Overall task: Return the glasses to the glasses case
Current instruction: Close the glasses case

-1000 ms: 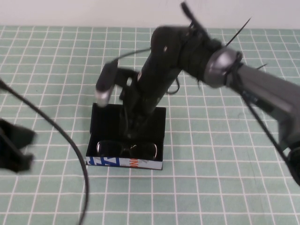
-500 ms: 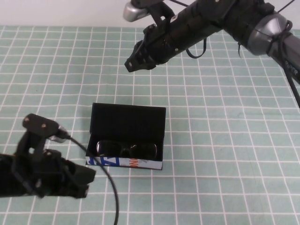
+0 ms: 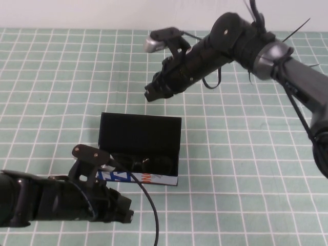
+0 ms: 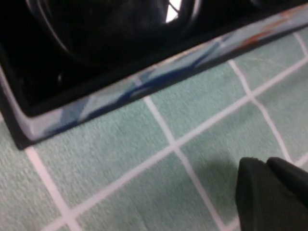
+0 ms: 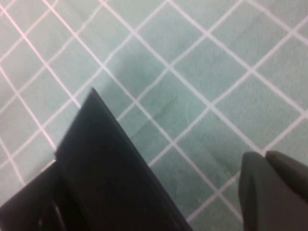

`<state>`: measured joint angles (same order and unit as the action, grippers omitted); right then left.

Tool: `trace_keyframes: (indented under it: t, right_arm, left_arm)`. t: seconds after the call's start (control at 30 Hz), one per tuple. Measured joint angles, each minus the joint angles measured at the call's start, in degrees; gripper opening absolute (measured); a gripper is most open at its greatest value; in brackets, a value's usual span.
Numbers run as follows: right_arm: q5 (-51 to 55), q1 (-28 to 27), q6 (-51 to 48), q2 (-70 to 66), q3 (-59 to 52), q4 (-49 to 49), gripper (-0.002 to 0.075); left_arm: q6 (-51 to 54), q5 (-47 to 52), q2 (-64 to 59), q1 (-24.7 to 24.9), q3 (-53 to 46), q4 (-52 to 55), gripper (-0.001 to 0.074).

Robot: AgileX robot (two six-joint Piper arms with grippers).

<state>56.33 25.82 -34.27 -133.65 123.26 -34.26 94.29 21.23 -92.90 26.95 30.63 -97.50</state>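
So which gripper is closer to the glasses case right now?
The left gripper, low by the glasses case's printed front strip near the glasses. The right gripper hangs beyond the raised lid, farther off.

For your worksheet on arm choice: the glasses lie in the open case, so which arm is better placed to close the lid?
Probably the right: its hand hovers just behind the glasses case's upright lid. The left hand sits low before the front strip.

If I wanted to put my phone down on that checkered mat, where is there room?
The mat is bare right of the glasses case, which holds the glasses, and also along the far left. It is crowded in front of the case, where the left pincer sits, and behind it, where the right pincer hangs.
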Motion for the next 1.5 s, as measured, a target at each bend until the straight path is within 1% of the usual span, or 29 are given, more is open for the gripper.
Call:
trace_keyframes:
  t: [0.27,0.47,0.67,0.83,1.13,1.33,1.5]
  right_arm:
    - [2.00,-0.04,0.00,-2.36,0.00,0.00,-0.0011]
    - [6.10,-0.13,0.00,-2.61,0.00,0.00,-0.0011]
    - [10.83,-0.26,-3.28,-2.61,0.00,-0.43,-0.0011]
    - [13.08,-0.26,-6.20,-2.61,0.00,-3.75,-0.0011]
    - [13.30,-0.26,-9.63,-2.61,0.02,-12.59,-0.0012]
    - [13.30,-0.26,-9.31,-2.61,0.12,-15.91,-0.0012]
    - [13.30,0.18,-7.75,-2.61,-0.90,-16.55,-0.0012]
  left_arm:
    - [0.35,-1.42,-0.49,0.14,3.10,-0.90,-0.0002]
    - [0.35,-4.33,-0.49,0.14,4.01,-0.99,-0.0002]
    - [0.35,-5.04,-0.49,0.14,4.01,-0.99,-0.0002]
    - [0.35,-5.24,-0.49,0.14,4.01,-0.99,-0.0002]
    - [0.35,-5.61,-0.49,0.14,4.01,-1.03,-0.0002]
    - [0.35,-5.99,-0.49,0.14,4.01,-1.03,-0.0002]
    - [0.35,-6.90,-0.49,0.14,4.01,-1.03,-0.0002]
